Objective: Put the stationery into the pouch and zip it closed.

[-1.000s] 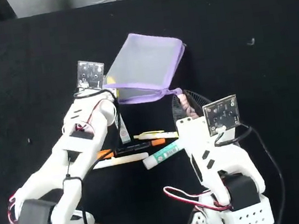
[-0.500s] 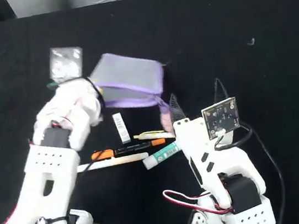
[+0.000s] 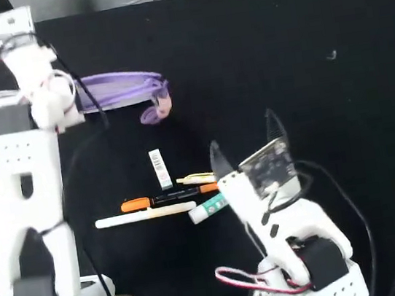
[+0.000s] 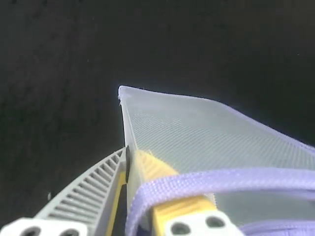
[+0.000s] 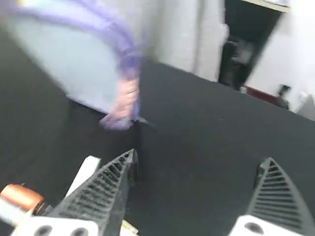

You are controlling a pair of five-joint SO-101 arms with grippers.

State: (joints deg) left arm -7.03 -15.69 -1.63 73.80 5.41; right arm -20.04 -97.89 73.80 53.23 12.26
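At upper left the left gripper point(image 4: 130, 158) pinched the pouch point(image 3: 119, 90), held up edge-on. It looked like light, floppy mesh, best gripped along its zipper edge. Lower centre lay the pens point(image 3: 153, 198), slim and likely to roll. The right gripper point(image 3: 245, 134) gaped, empty.

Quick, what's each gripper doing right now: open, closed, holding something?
Left gripper: shut on the pouch.
Right gripper: open, holding nothing.
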